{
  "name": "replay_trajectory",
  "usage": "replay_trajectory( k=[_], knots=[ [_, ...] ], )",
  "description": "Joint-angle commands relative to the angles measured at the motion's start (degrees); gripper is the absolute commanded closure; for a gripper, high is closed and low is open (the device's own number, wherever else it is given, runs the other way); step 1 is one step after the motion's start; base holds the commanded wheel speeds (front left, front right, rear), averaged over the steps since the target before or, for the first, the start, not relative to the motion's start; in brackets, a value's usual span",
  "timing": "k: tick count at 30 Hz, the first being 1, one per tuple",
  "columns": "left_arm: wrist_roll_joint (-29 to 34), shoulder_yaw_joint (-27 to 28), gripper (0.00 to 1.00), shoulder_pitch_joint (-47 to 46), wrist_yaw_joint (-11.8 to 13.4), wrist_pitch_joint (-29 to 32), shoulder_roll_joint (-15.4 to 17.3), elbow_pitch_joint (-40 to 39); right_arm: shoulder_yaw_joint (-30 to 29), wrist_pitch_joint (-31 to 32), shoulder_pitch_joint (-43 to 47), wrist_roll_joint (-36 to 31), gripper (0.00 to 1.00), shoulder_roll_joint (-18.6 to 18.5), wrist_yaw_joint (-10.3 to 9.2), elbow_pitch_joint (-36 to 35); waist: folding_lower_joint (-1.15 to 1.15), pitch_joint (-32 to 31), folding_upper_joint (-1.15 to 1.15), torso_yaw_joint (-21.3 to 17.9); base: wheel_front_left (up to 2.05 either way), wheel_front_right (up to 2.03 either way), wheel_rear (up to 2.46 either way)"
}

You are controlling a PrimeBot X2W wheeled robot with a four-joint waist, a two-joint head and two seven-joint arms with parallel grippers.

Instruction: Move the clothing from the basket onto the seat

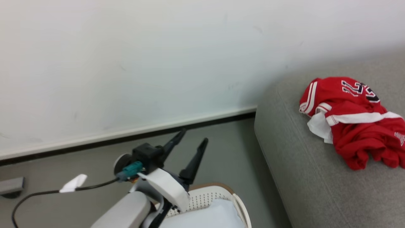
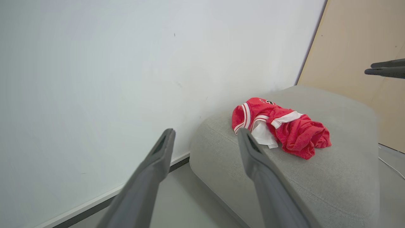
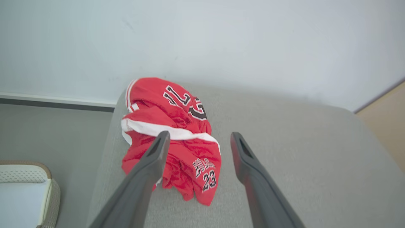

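Just left of centre, above oval white perforated plastic basket with tan rim (image 1: 218,186): left gripper (image 1: 194,135), dark fingers spread wide, holding nothing, on the move. No red seen in the basket's visible part.

Rightward, on large light-grey upholstered seat (image 1: 300,177): crumpled bright red jersey clothing with white stripes (image 1: 354,126), lying near the left edge but unlikely to slide.

Right of the heap: right gripper (image 3: 200,135), fingers parted, empty, raised clear.

The clothing (image 3: 180,118) is bright red, with white stripes and black-and-white numerals. The seat (image 3: 300,142) is plain light grey. At eight o'clock in the right wrist view, the basket (image 3: 19,173) is white, dotted with perforations, with a tan rim. The wall (image 3: 221,38) is off-white.
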Motion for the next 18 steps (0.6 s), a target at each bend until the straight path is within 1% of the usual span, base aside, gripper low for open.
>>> replay_trajectory(
  k=[1, 4, 8, 10, 13, 15, 17, 18],
  knots=[
    [-1.0, 1.1, 0.00, 1.0, 0.6, -0.2, 1.0, -0.5, -0.8, -1.4, 1.0, -0.8, 0.00, 0.2, -0.14, -1.7, 0.03, -3.1, 0.00, 2.0, 0.00, 0.00, 0.00],
    [-1.6, 4.0, 0.00, 2.6, 2.3, -0.4, 2.6, -2.1, -4.7, -6.0, 3.2, -2.8, 0.00, 2.5, -0.14, -6.2, 0.03, -4.3, 0.00, 3.7, 0.00, 0.00, 0.00],
    [-3.5, 8.3, 0.00, 5.7, 3.8, -0.4, 4.7, -3.7, -8.7, -11.6, 7.1, -7.0, 0.00, 7.4, -0.14, -11.1, 0.03, -5.8, 0.00, 5.9, 0.00, 0.00, 0.00],
    [-4.3, 10.7, 0.00, 7.5, 4.6, -0.4, 5.6, -4.4, -10.9, -14.0, 9.3, -9.2, 0.00, 10.4, -0.14, -13.0, 0.03, -6.3, 0.00, 7.0, 0.00, 0.00, 0.00],
    [-5.7, 14.9, 0.00, 11.7, 5.4, -0.4, 5.6, -5.1, -13.7, -17.6, 13.6, -11.9, 0.00, 15.5, -0.14, -15.0, 0.03, -6.9, 0.00, 8.6, 0.00, 0.00, 0.00],
    [-6.3, 17.8, 0.00, 14.0, 5.6, -0.4, 5.4, -5.5, -15.4, -19.9, 16.6, -11.7, 0.00, 19.5, -0.14, -15.7, 0.03, -7.1, 0.00, 9.5, 0.00, 0.00, 0.00],
    [-5.3, 20.4, 0.00, 16.2, 6.0, -0.4, 5.6, -5.6, -16.7, -22.6, 19.2, -13.6, 0.00, 22.6, -0.15, -15.9, 0.03, -7.2, 0.00, 10.2, 0.00, 0.00, 0.00],
    [-4.7, 21.4, 0.00, 17.4, 6.2, -0.4, 5.3, -5.6, -17.1, -24.0, 20.9, -13.6, 0.00, 24.9, -0.14, -15.7, 0.03, -7.3, 0.00, 10.6, 0.00, 0.00, 0.00]
  ],
)
